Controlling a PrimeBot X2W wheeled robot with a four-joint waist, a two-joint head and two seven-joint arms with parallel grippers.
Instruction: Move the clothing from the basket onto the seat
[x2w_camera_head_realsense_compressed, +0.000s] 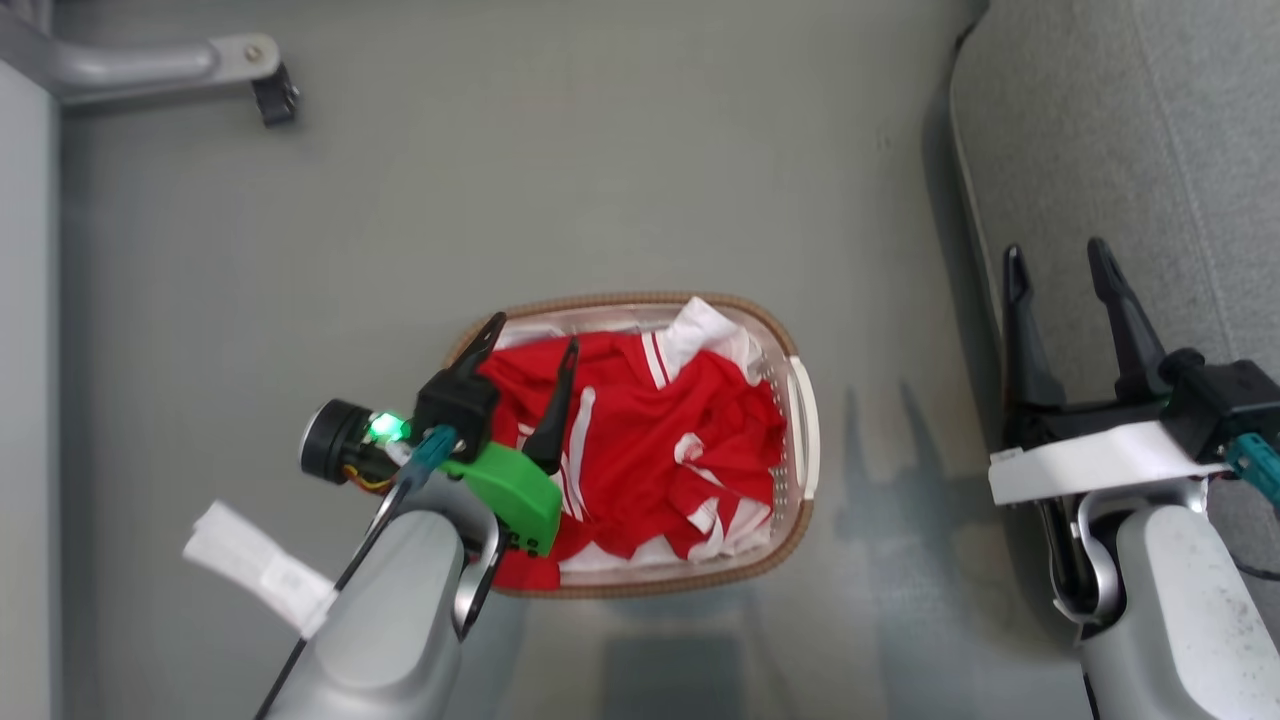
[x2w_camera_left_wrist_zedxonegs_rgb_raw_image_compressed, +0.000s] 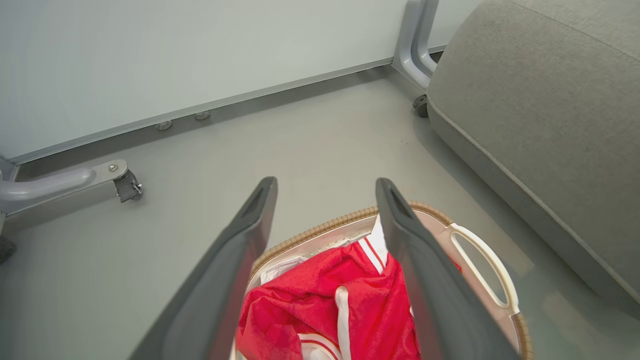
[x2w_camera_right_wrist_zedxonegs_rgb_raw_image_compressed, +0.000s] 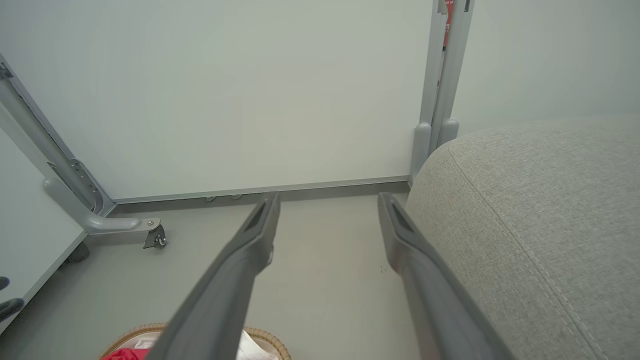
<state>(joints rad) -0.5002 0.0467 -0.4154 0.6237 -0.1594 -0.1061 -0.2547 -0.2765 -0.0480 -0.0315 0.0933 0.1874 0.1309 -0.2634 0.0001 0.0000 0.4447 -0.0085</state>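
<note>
Red clothing (x2w_camera_head_realsense_compressed: 650, 450) with white stripes fills the oval white basket (x2w_camera_head_realsense_compressed: 806, 430) with a brown woven rim, on the floor at the middle of the head view. My left gripper (x2w_camera_head_realsense_compressed: 533, 330) hangs open over the basket's left end, nothing between its fingers. In the left wrist view the left gripper (x2w_camera_left_wrist_zedxonegs_rgb_raw_image_compressed: 325, 187) frames the clothing (x2w_camera_left_wrist_zedxonegs_rgb_raw_image_compressed: 320, 305) and the basket (x2w_camera_left_wrist_zedxonegs_rgb_raw_image_compressed: 480, 250) rim below. The grey fabric seat (x2w_camera_head_realsense_compressed: 1120, 130) rises at the right. My right gripper (x2w_camera_head_realsense_compressed: 1058, 255) stands open and empty at the seat's left edge; the right wrist view has the right gripper (x2w_camera_right_wrist_zedxonegs_rgb_raw_image_compressed: 327, 200) beside the seat (x2w_camera_right_wrist_zedxonegs_rgb_raw_image_compressed: 540, 210).
A grey metal frame leg with a caster (x2w_camera_head_realsense_compressed: 270, 95) stands at the far left on the floor. A pale wall panel (x2w_camera_right_wrist_zedxonegs_rgb_raw_image_compressed: 225, 100) closes the far side, with another frame post (x2w_camera_right_wrist_zedxonegs_rgb_raw_image_compressed: 445, 75) by the seat. Bare grey floor (x2w_camera_head_realsense_compressed: 600, 180) lies between basket and wall.
</note>
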